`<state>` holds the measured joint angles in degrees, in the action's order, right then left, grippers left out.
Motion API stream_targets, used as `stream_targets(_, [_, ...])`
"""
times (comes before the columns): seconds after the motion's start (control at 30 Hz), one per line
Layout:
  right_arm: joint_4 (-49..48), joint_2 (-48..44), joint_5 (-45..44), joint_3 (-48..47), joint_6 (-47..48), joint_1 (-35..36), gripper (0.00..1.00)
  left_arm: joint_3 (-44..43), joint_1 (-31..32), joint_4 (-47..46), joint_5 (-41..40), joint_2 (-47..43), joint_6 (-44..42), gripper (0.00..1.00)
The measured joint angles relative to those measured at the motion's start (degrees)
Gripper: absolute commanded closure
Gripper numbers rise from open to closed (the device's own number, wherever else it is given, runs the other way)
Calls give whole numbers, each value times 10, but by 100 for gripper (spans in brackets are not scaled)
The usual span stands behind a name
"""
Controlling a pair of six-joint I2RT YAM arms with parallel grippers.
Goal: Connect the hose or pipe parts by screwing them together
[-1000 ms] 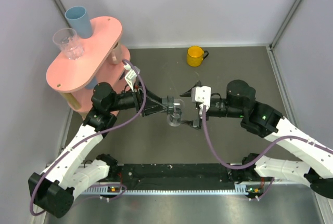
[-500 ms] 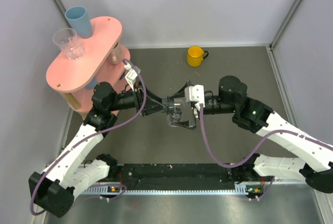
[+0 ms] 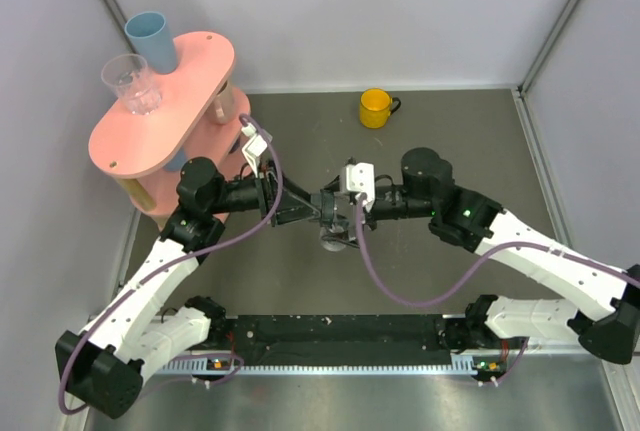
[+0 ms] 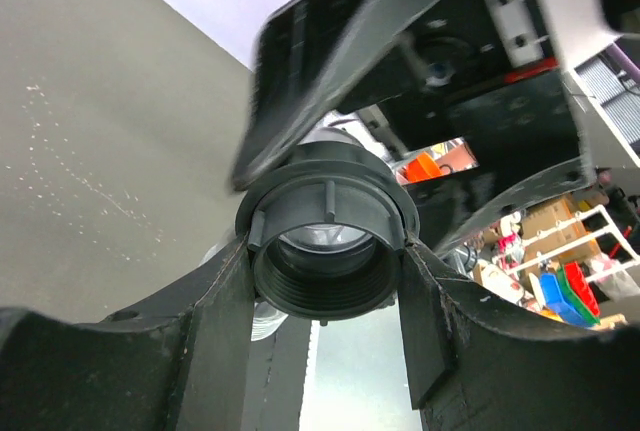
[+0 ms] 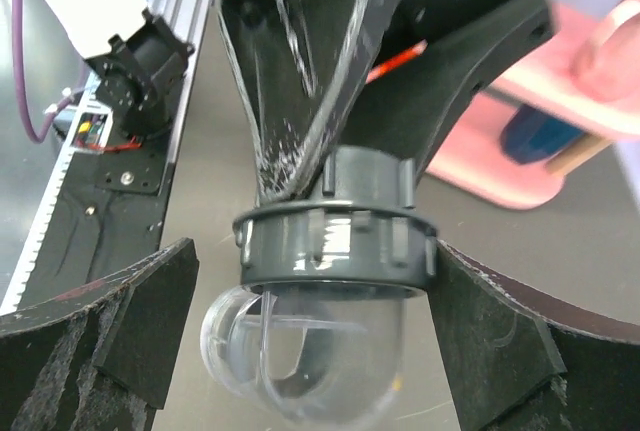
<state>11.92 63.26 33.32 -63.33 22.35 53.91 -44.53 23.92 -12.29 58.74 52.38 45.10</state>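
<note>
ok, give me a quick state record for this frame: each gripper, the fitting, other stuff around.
left gripper: shut on grey threaded pipe fitting, held off the table
right gripper: open, a finger each side of the fitting, no grip
fitting end: clear dome pointing down in the right wrist view
other: yellow mug at far edge; pink stand far left with blue cup, clear cup

You were working in a robotics lab cell: a grey table [image 3: 450, 141] boxed in by plain pale panels [image 3: 400, 11], with two arms [image 3: 150, 291] bolted to a black rail [image 3: 330, 336] at its near edge. Beyond that rail, to the left, stood a pink prop stand [image 3: 190, 81]; farther back sat a yellow mug [image 3: 376, 108]. Outside the cell, the left wrist view caught a white rack [image 4: 605, 221], cardboard boxes [image 4: 550, 221] and coloured parts bins [image 4: 558, 288].
</note>
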Motion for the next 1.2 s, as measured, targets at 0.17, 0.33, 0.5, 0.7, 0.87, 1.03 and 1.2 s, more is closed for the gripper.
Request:
stream_targets(0.17, [20, 37, 7, 33, -24, 1, 10, 0, 5, -12, 4, 0, -2, 100])
stream_targets(0.33, [51, 32, -7, 49, -38, 3, 9, 0, 2, -20, -1, 3, -2, 100])
stream_targets(0.5, [65, -5, -51, 60, -42, 6, 7, 0, 3, -31, -8, 3, -2, 100])
stream_targets(0.7, [75, -81, -109, 63, -41, 7, 7, 0, 3, -31, -15, 3, -3, 100])
stream_targets(0.87, [77, -118, -141, 51, -19, 7, 7, 0, 3, -32, -20, 3, 1, 100])
stream_targets(1.03, [73, -114, -136, 26, 11, 7, 8, 0, 3, -43, -23, 3, 13, 100])
stream_targets(1.2, [55, -91, -111, 4, 27, 8, 9, 0, 3, -45, -23, 3, 20, 100])
